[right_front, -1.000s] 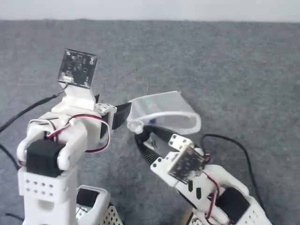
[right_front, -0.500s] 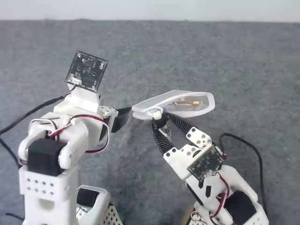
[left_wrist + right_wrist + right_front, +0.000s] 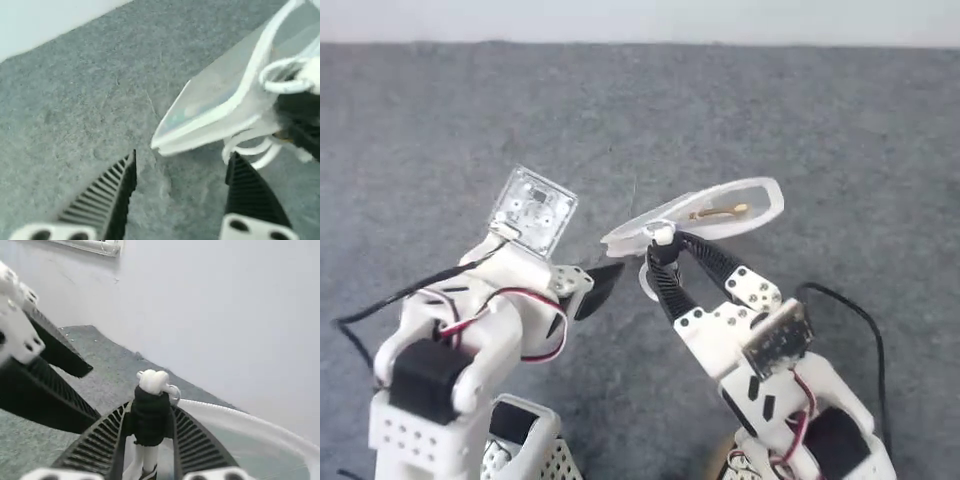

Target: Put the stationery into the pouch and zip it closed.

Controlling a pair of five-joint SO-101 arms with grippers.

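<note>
The right pincer [image 3: 660, 250] is closed narrowly on what looks like the zip pull [image 3: 154, 381], a white knob with a ring at one end of the pouch [image 3: 755, 198]. The clear pouch hangs from that grip, tilted edge-up above the grey worktop [image 3: 820, 120] instead of lying flat on it. That suits the closing step, since a pull held this firmly can be drawn along the seam. A slim gold piece of stationery [image 3: 720, 212] lies inside the pouch, so the filling seems done.

The left pincer [image 3: 182, 167] stands wide, holding nothing, just beside the pouch's near corner with the corner still beyond its jaw tips. It is probably placed there to pinch that corner and brace the pouch against the pull. How far the zip has run is hard to tell from here.
</note>
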